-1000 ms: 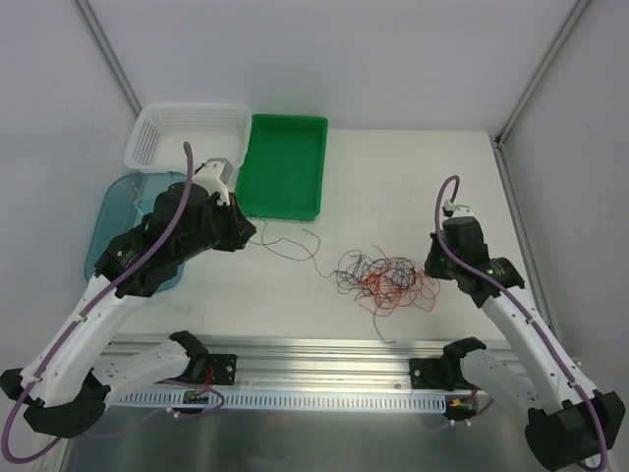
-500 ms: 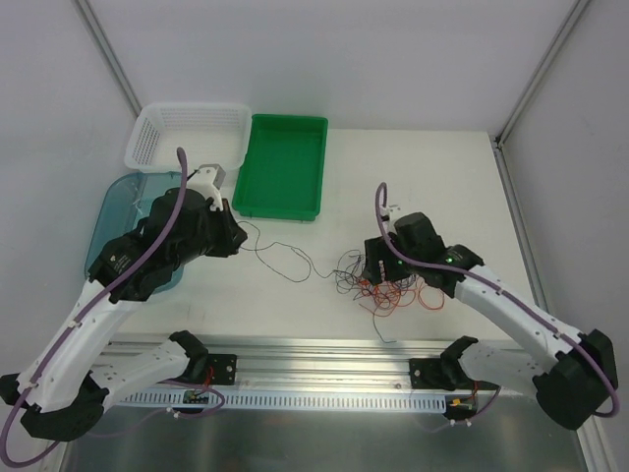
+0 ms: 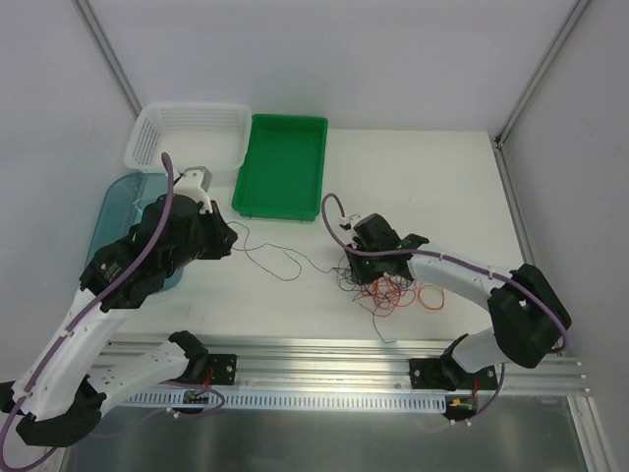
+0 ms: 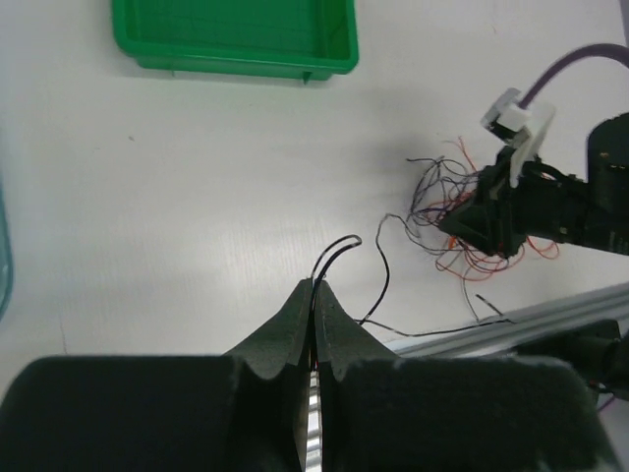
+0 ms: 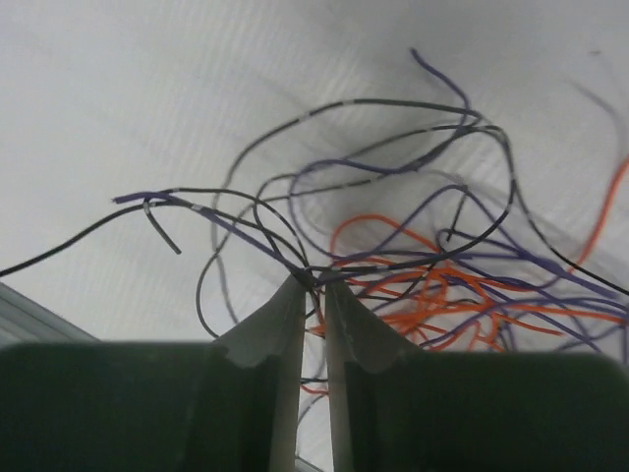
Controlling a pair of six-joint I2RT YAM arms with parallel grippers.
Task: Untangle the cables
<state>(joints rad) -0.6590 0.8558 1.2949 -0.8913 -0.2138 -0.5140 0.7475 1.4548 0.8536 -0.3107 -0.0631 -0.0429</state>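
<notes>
The work looks barely begun: the hair-thin red-orange, dark purple and black cables (image 3: pixel 391 285) lie mostly in one knotted clump at the lower centre-right of the overhead view, loops crossing over one another. Only a single black strand (image 4: pixel 346 239) runs out leftward from the clump in a loose curve, clamped partway along between the closed fingers of the left gripper (image 4: pixel 314 287), its end hanging loose. The right gripper (image 5: pixel 313 283) is down on the left edge of the clump, fingers drawn to a thin slit with several strands crossing right at the tips; whether it truly pinches any, I cannot tell. No cable lies fully apart yet, so nearly all the separating is left. The white tabletop (image 3: pixel 423 177) is smooth and matte. At its upper left sit a green plastic tray (image 3: pixel 278 212), a white mesh basket (image 3: pixel 187 108) and a translucent blue bin (image 3: pixel 106 211); none shows any cable inside. An aluminium rail (image 3: pixel 324 349) runs along the near edge, and plain pale wall panels (image 3: pixel 344 59) enclose the cell.
</notes>
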